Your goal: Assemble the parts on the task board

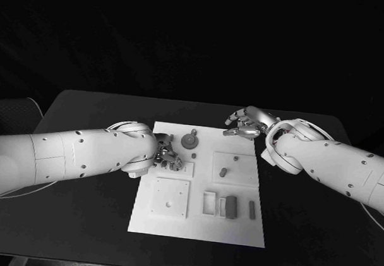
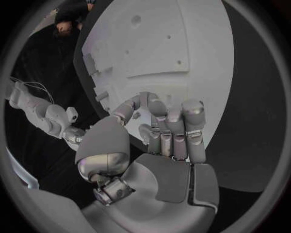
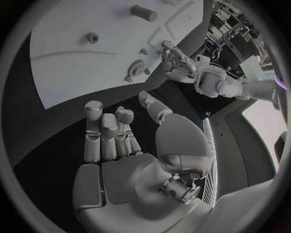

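The left hand is set low over the board's left edge, apparently so that its fingertips can work at a small grey part there. Whether that part is pinched or only touched cannot be told: in the left wrist view the fingers are seen curled forward together above the white plate, with nothing plainly between them.

Further along the board, a round grey part with a short stem lies near the far edge, just beyond the left hand. A raised square block with holes is fixed at the near left, presumably to receive pegs. Towards the middle, a short peg stands in a second square, and a dark bar lies beside an open frame, with a thin pin just right of it. These are judged as not yet assembled.

The right hand is held off the far right corner of the board, above the black table. Its fingers are loosely bent and apart with nothing in them, which suggests it is kept clear while the left hand works.
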Available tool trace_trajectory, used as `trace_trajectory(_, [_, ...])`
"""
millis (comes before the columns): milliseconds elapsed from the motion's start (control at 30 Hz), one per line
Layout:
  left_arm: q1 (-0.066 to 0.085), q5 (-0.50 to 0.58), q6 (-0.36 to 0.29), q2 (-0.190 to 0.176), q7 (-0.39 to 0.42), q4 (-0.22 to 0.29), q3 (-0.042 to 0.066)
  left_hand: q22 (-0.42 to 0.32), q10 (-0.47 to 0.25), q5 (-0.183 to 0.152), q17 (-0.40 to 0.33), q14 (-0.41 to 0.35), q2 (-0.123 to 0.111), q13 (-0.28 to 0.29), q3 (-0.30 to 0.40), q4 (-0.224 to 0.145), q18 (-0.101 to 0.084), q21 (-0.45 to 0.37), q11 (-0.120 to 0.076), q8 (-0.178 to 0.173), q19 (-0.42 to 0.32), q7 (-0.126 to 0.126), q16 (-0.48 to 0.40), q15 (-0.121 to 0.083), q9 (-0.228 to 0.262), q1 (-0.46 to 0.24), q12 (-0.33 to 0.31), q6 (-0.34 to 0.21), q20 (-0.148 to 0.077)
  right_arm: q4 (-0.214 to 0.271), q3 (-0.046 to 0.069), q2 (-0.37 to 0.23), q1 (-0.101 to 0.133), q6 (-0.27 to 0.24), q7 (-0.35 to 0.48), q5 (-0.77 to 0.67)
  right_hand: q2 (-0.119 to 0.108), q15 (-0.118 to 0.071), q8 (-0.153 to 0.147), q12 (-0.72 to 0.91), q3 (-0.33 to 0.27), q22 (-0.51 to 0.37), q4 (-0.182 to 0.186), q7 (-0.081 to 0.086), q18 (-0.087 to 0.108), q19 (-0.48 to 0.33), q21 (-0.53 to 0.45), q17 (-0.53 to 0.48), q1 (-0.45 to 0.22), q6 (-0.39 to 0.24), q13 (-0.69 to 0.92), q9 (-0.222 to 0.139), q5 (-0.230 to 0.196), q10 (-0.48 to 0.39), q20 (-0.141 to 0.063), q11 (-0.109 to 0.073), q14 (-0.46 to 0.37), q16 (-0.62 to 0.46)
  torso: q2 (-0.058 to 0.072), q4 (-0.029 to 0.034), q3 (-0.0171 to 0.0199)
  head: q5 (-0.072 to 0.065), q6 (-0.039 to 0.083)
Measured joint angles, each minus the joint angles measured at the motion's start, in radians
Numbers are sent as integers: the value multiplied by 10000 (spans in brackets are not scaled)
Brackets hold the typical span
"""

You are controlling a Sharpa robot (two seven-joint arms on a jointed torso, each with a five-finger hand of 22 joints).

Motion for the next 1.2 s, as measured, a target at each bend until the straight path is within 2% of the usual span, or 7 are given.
trace_trajectory(67, [-2, 7, -10, -7, 11, 2, -1, 0, 0, 0, 0, -3, 0, 0, 0, 0, 1, 0, 0, 0, 0, 0, 0, -3, 0, -1, 0, 0, 0, 0, 0, 0, -3, 1, 0, 0, 0, 0, 0, 0, 0, 0, 0, 0, -1, -1, 0, 0, 0, 0, 0, 0, 0, 0, 1, 0, 0, 0, -1, -1, 1, -2, 5])
trace_trajectory(100, [-2, 9, -15, -10, 15, 2, -3, 0, -21, -996, 0, -23, -142, 0, -179, 182, 34, 0, 20, -2, 0, -68, 0, -23, 4, -348, 0, -12, 0, 0, 0, -1, -4, 1, 0, 0, 13, 0, 0, 0, 0, 0, 0, -1, -1, -4, 0, 0, -13, 0, 0, 0, 0, 0, 4, 0, 0, 0, -1, -2, 1, -3, 7])
trace_trajectory(133, [-4, 9, -33, -26, 14, -10, -8, -1, -37, -1544, 0, -34, -206, 0, -275, 281, 41, 0, 36, -2, 0, -90, 0, -33, 9, -539, 0, -19, 0, 0, 0, -3, -5, 2, 0, 0, 32, 0, 0, 0, 0, 0, 0, -1, -1, -13, 0, 0, -32, 0, 0, 0, 0, 0, 13, 0, 0, 0, -1, -3, 1, -4, 9])
trace_trajectory(200, [-6, 9, -57, -56, 10, -36, -13, 0, -36, -2131, 0, -36, -360, -1, -309, 316, 47, -65, 36, -2, -31, -77, 0, -35, 9, -644, 0, -34, -31, 0, 0, -6, -6, 3, 0, 0, 40, 0, 0, 0, 0, 0, 0, -1, -1, -14, 0, 0, -40, -1, 0, 0, 0, 0, 14, 0, 0, 0, 0, -3, 1, -5, 11])
trace_trajectory(233, [-7, 9, -74, -70, 3, -49, -14, -1, -36, -2239, -3, -37, -396, -9, -305, 321, 46, -65, 36, -1, -53, -66, 0, -36, 9, -659, 0, -46, -52, 0, 0, -6, -7, 3, 0, 0, 40, 0, 0, 0, 0, 0, 0, -2, -1, -14, 0, 0, -40, -1, 0, 0, 0, 0, 14, 0, 0, 0, 0, -3, 1, -8, 11])
trace_trajectory(467, [-8, 9, -146, -87, -9, -53, -14, -2, -71, -2493, -24, -49, -476, -26, -372, 400, 45, -66, 0, -2, -54, -59, 0, -47, 2, -740, 0, -65, -51, 0, 0, -12, -12, 6, 0, 1, 40, 0, 0, 0, -30, -1, 29, 20, -2, -15, 0, 0, -40, 23, 0, 1, 0, 0, 15, 0, 0, 0, -1, -2, 3, -12, 13])
trace_trajectory(1200, [-10, 594, -318, -277, 261, 6, -11, -5, -71, -2632, -41, -88, -537, -55, -369, 453, 45, -115, 0, -43, -73, -51, 0, -75, -46, -695, 0, -127, -37, -27, 0, -22, -68, 10, 1, 1, 40, 0, 0, 40, -29, -3, 29, 1, -1, -20, 0, 1, -40, 38, 1, 1, 0, 2, 20, -1, 0, 0, -2, 0, 3, -6, 25])
